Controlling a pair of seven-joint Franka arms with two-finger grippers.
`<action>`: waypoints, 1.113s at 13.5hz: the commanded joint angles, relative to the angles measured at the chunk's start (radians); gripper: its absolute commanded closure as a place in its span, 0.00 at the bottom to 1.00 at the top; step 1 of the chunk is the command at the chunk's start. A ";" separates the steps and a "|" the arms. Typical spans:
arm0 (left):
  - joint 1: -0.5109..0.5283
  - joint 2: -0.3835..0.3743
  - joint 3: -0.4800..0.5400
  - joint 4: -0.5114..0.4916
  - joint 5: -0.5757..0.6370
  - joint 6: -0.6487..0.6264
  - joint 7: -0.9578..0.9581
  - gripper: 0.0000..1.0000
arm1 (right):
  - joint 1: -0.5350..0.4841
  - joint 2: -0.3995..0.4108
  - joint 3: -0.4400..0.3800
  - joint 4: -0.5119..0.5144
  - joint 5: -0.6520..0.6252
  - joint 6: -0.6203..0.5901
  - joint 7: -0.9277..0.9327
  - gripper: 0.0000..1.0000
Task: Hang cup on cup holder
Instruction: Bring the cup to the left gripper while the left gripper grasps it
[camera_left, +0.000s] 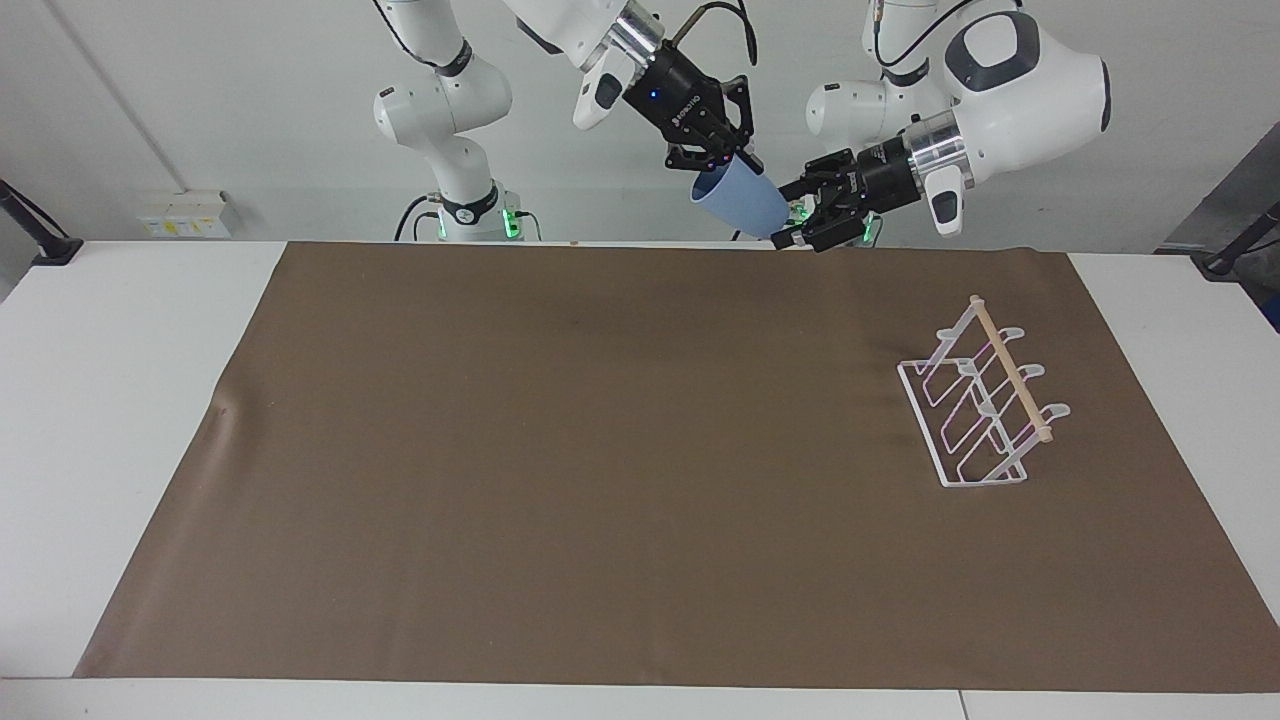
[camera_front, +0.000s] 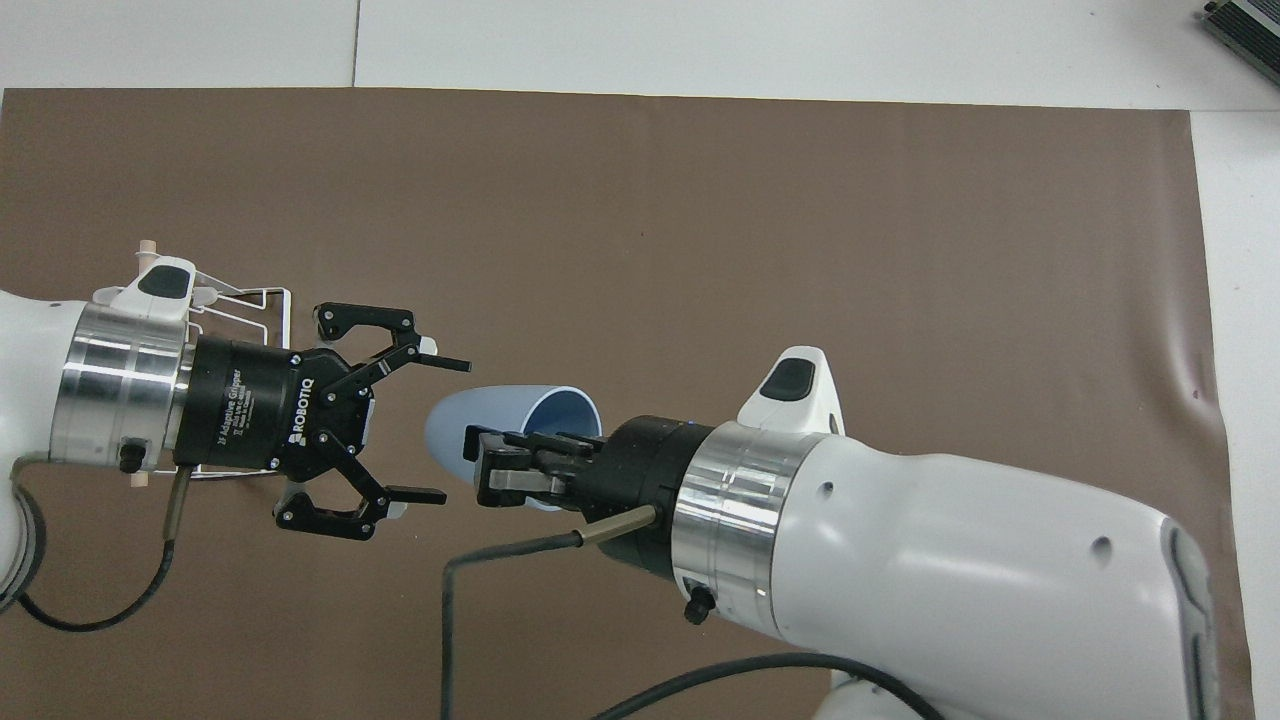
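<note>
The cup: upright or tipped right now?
Tipped. The cup lies nearly sideways in the air, its open mouth toward the right gripper, which pinches its rim, its closed bottom toward the open left gripper.

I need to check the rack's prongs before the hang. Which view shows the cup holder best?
The facing view: the whole cup holder stands clear on the brown mat, with its prongs and dowel visible. In the overhead view the left arm covers most of it, leaving only some wire visible.
</note>
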 joint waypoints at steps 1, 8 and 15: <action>-0.011 -0.033 -0.012 -0.018 -0.014 -0.005 -0.029 0.00 | -0.003 -0.005 0.005 -0.008 0.026 0.019 0.007 1.00; -0.054 -0.047 -0.016 -0.047 -0.014 0.082 -0.029 0.00 | -0.001 -0.005 0.005 -0.010 0.026 0.018 0.007 1.00; -0.049 -0.049 -0.014 -0.053 -0.014 0.084 -0.027 0.09 | -0.001 -0.007 0.005 -0.014 0.026 0.015 0.012 1.00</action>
